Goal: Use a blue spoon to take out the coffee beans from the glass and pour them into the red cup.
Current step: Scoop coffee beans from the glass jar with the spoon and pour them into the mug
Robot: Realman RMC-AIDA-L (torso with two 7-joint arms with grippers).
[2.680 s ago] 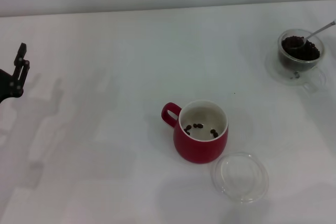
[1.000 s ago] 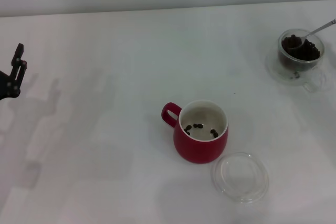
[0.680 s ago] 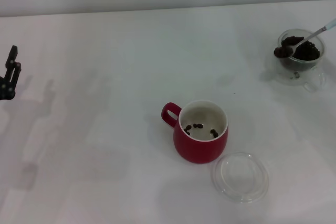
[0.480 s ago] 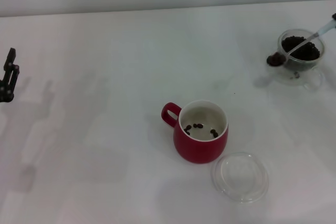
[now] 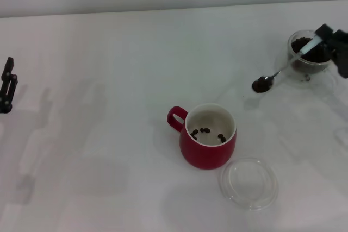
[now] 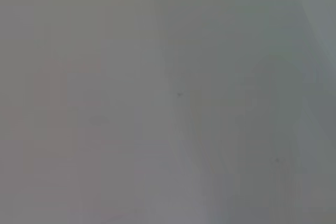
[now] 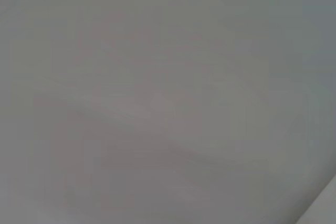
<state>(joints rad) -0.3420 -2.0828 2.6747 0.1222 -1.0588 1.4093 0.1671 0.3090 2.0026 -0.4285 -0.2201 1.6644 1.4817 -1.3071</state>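
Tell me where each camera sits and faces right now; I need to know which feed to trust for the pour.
Head view: above the table, looking forward and down; shows the red cup, glass, and the right hand holding the blue spoon loaded with coffee beans; left hand at the left edge.
Left wrist view: only blank pale surface; no hand visible.
Right wrist view: likewise blank; no hand.
Shared: both wrist views show the same featureless surface, so trust the head view.

bare table [image 5: 125, 52] between loaded blue spoon [image 5: 277, 73] and red cup [image 5: 209, 136], clear lid [image 5: 249, 183] beside cup
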